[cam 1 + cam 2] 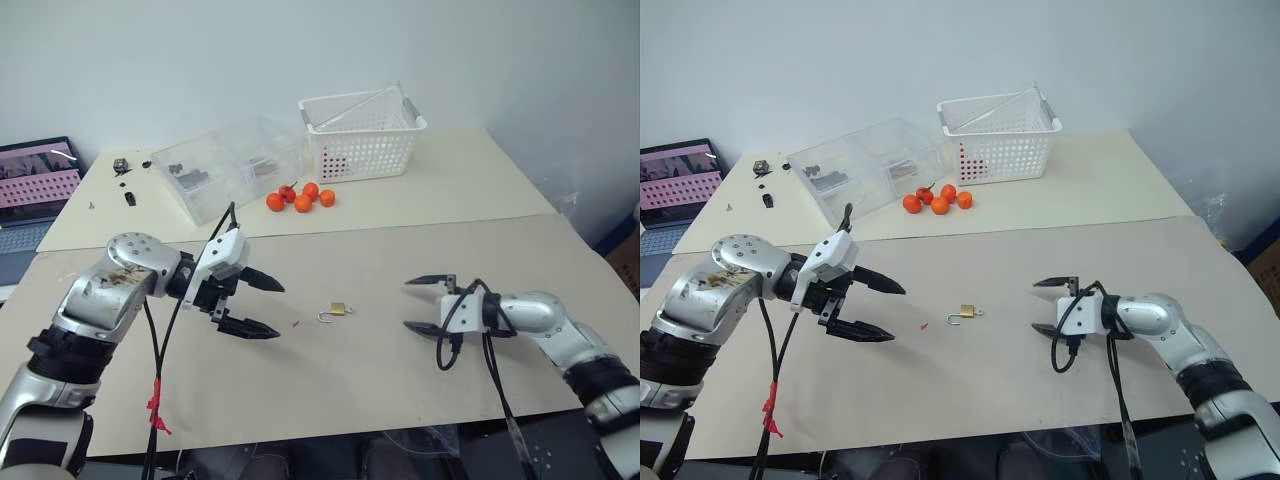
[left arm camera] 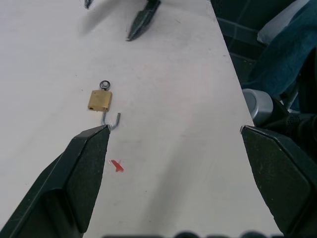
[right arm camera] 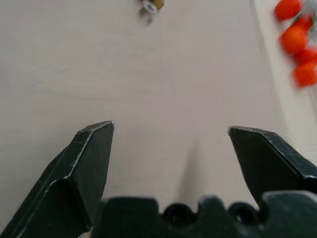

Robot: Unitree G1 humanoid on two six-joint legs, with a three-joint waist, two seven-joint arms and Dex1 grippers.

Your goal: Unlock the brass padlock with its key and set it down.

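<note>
The brass padlock [image 1: 338, 311] lies flat in the middle of the beige table, between my two grippers and touched by neither. Its thin silvery shackle [image 2: 111, 121] is swung out to one side. At the other end of the body a small round ring [image 2: 104, 85] sticks out, which looks like the key's head. My left gripper [image 1: 280, 310] hovers open a short way left of the padlock and points at it. My right gripper [image 1: 406, 304] stands open to its right, fingers wide apart and empty. In the right wrist view the padlock [image 3: 153, 5] sits far ahead of the gripper [image 3: 171, 127].
A small red fleck [image 1: 296, 324] lies just left of the padlock. Several tomatoes [image 1: 300, 196], a clear plastic box [image 1: 235, 165] and a white basket [image 1: 362, 135] stand on the far table. A laptop [image 1: 35, 185] sits at the far left.
</note>
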